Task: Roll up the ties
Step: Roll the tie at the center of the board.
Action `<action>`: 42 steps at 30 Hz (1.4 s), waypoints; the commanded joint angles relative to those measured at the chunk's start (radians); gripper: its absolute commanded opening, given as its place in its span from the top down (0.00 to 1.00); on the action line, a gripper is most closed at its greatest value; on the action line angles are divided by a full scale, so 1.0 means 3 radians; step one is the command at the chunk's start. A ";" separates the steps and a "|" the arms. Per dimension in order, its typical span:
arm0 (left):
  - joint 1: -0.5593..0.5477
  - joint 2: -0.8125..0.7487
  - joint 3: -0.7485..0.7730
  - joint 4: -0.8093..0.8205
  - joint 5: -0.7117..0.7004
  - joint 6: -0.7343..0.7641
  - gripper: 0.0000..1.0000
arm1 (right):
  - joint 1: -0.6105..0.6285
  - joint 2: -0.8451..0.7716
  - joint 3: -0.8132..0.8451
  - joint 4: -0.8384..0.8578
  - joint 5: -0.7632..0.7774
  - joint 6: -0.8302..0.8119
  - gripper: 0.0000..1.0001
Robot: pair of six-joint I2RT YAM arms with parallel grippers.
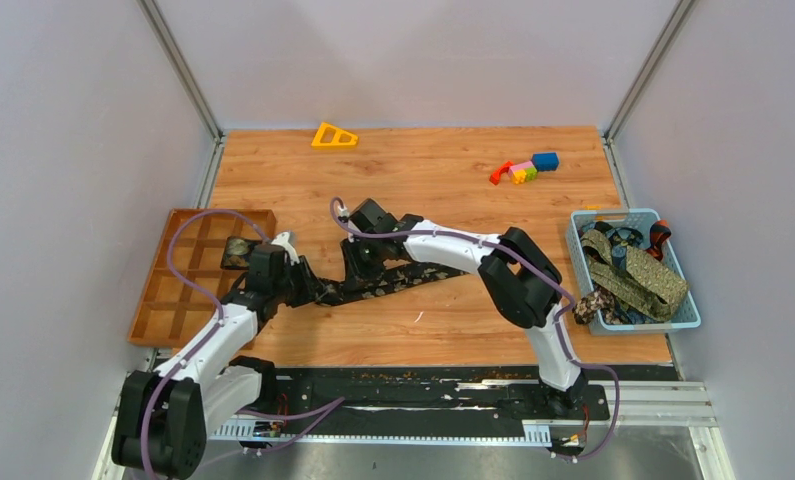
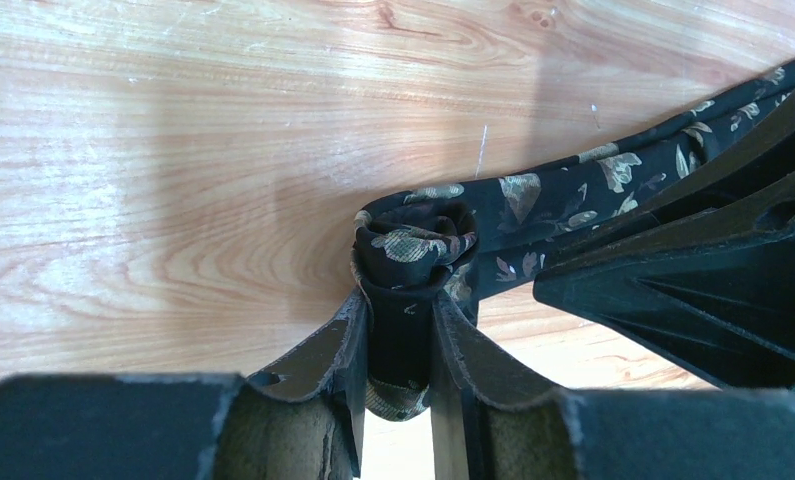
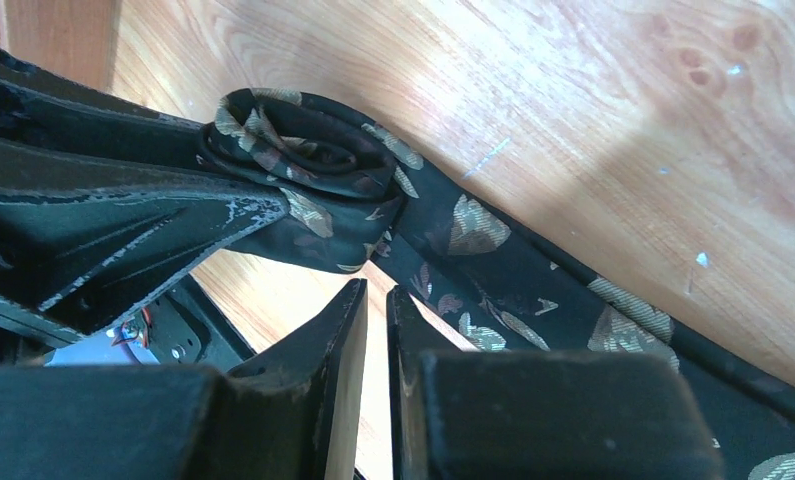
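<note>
A black tie with pale leaf shapes lies across the middle of the table, its left end wound into a small roll. My left gripper is shut on that roll from the side, with fabric filling the gap between its fingers. The roll shows from above in the right wrist view, and the flat tail runs off to the lower right. My right gripper hovers just beside the roll over the tail. Its jaws stand nearly together with only a thin slit and hold nothing.
A brown compartment tray sits at the left with a rolled tie in one cell. A blue basket at the right holds several loose ties. A yellow triangle and coloured blocks lie at the back.
</note>
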 commanded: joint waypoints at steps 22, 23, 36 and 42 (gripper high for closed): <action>-0.0294 -0.0084 0.0506 -0.0650 -0.0558 0.0140 0.73 | 0.0190 0.0222 0.0359 0.0169 -0.0090 0.0047 0.87; -0.0312 -0.0073 0.0527 -0.0674 -0.0596 0.0140 0.73 | 0.0182 0.0178 0.0325 0.0173 -0.0066 0.0039 0.87; -0.0679 0.0236 0.0877 -0.1016 -0.1237 0.0204 0.71 | -0.0196 -0.0490 -0.0323 0.0277 0.0010 -0.0024 0.86; -0.0839 0.0425 0.1039 -0.1144 -0.1528 0.0220 0.70 | -0.0387 -0.0792 -0.0629 0.0328 -0.0009 -0.0070 0.86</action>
